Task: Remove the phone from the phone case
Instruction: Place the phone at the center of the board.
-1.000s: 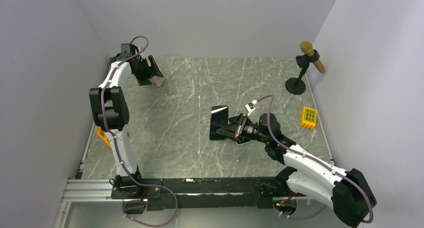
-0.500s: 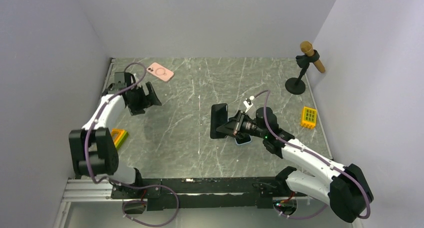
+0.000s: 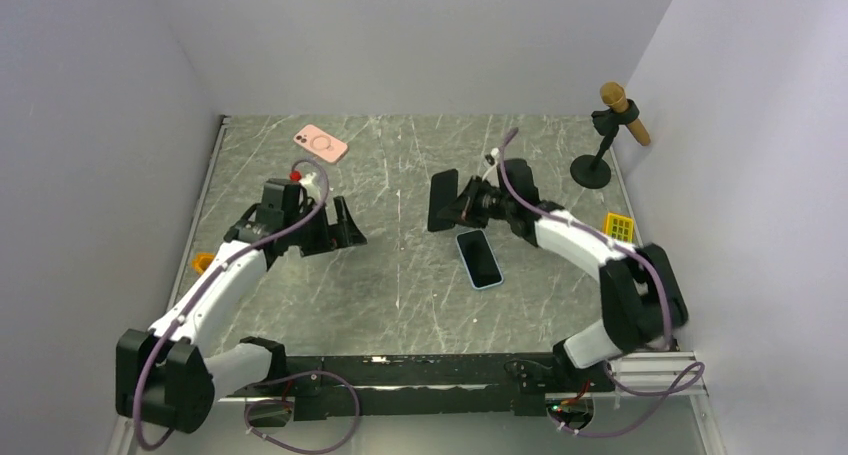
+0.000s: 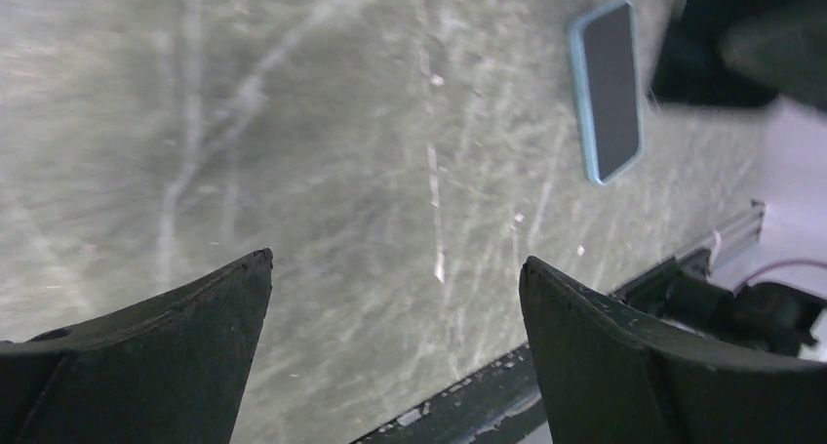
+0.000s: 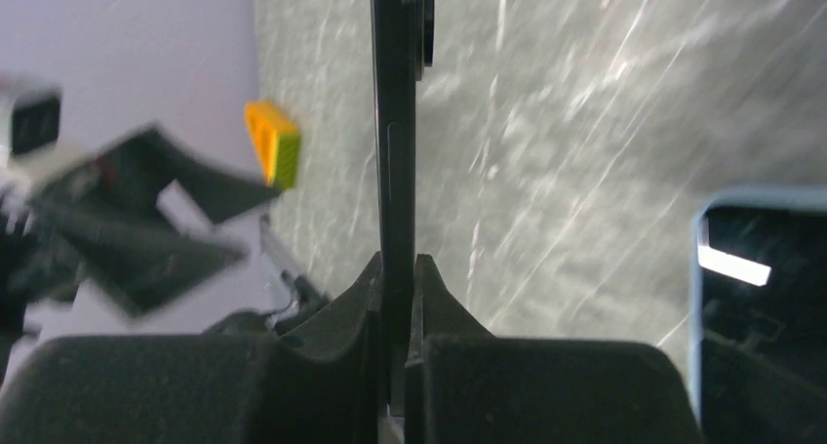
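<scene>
A black phone (image 3: 441, 199) is held on edge above the table by my right gripper (image 3: 459, 206), which is shut on its lower edge. The right wrist view shows it edge-on (image 5: 394, 112) between the closed fingers of that gripper (image 5: 398, 265). A pink phone case (image 3: 320, 143) lies flat at the back left. A phone in a light blue case (image 3: 479, 258) lies screen-up in the middle of the table, also seen in the left wrist view (image 4: 607, 91) and the right wrist view (image 5: 763, 298). My left gripper (image 3: 343, 226) is open and empty, low over bare table (image 4: 395, 261).
A microphone on a black stand (image 3: 605, 135) is at the back right. A yellow-green block (image 3: 619, 232) lies near the right wall. An orange piece (image 3: 203, 264) sits at the left table edge. The black front rail (image 4: 507, 395) is well away from my left gripper.
My left gripper let go of the pink case at the back left and swung toward the table's middle. My right gripper carried the black phone back, away from the blue-cased phone.
</scene>
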Robot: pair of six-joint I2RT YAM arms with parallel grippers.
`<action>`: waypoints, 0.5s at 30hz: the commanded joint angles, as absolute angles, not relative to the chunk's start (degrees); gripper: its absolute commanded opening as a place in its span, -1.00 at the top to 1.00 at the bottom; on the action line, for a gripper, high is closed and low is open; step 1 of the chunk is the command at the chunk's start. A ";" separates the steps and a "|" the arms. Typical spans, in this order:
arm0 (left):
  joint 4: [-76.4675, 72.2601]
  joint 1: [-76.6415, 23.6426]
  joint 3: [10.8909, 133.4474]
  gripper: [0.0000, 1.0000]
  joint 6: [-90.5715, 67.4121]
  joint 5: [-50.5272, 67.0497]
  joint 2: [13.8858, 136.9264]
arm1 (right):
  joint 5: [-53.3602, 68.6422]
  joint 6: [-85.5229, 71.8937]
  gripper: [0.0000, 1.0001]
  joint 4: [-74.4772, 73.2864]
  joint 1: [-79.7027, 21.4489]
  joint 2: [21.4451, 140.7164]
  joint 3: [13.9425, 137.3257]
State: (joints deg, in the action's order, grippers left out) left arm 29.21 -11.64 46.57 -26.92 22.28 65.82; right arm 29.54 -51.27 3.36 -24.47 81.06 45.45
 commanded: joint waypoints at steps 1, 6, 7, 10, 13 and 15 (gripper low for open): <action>24.92 -19.35 43.35 -0.99 -32.83 22.89 61.14 | 29.38 -40.21 1.00 -2.61 -19.97 92.85 59.96; 23.46 -26.68 39.47 -0.99 -36.98 20.52 57.35 | 32.52 -36.42 1.00 -5.55 -15.60 108.48 74.80; 23.08 -27.93 38.63 -0.99 -37.55 20.13 56.55 | 34.07 -36.48 1.00 -5.38 -14.67 111.13 77.28; 22.27 -29.64 36.27 -0.99 -38.90 19.39 54.41 | 35.48 -35.91 0.94 -6.22 -12.79 118.40 84.78; 22.13 -30.92 35.06 -0.99 -39.90 19.22 53.14 | 35.66 -34.06 0.88 -9.86 -11.54 125.01 93.29; 22.48 -31.59 34.86 -0.99 -40.24 18.68 52.36 | 35.79 -33.15 0.83 -11.71 -10.98 128.52 97.41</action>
